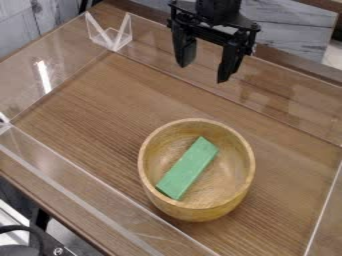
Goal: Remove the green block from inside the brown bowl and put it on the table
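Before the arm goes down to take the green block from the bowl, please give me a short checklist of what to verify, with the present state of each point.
1. Gripper jaws open: ok, the two fingers stand apart with nothing between them.
2. Green block inside the bowl: ok, it lies slanted across the bottom.
3. Block fully in view, nothing covering it: ok.
4. Gripper above the block: not ok, it hangs over the table beyond the bowl.
5. Jaws lined up across the block's narrow side: cannot tell from this single view.
6. Free table beside the bowl for setting the block down: ok, bare wood to the left.
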Motion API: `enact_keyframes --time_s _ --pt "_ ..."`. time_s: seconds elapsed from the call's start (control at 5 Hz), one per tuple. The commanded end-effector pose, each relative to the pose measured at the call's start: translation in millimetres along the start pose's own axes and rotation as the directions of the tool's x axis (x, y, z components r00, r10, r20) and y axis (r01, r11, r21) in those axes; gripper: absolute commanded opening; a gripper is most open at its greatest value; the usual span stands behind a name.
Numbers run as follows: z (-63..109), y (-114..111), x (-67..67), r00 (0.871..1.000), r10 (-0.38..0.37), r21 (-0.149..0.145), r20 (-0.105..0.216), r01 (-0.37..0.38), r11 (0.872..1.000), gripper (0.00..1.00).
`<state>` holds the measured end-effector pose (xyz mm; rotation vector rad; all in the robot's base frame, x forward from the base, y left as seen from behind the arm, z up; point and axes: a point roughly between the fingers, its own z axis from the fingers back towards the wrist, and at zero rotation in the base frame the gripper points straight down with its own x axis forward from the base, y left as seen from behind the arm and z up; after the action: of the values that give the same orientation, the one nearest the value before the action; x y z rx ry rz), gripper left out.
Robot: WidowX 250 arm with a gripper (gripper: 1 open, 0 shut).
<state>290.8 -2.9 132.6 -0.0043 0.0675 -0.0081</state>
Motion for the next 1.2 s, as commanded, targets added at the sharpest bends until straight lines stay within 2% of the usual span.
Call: enact_keyframes --time_s 0.0,0.2,0.4,0.6,0.8,1.0 --pt "-13.0 0 -16.9 1.000 -0.012 -0.004 -0.009 0.012 1.000 1.00" --pt "-47.6 -15 -63.9 0.996 -0.074 -0.001 -0.047 0.074 0.997 1.00" --pt "-76.0 -34 -82.6 0.990 -0.139 0.011 -0.008 0.139 0.990 1.00" --pt "-81.9 -31 -82.6 0.988 -0.152 0.014 0.017 0.152 0.988 1.00" --pt "-85.4 -30 -81.7 0.988 -0.151 0.005 0.025 0.151 0.989 1.00" --pt "-87.9 -29 -81.0 0.988 -0.150 -0.005 0.030 0.150 0.989 0.00"
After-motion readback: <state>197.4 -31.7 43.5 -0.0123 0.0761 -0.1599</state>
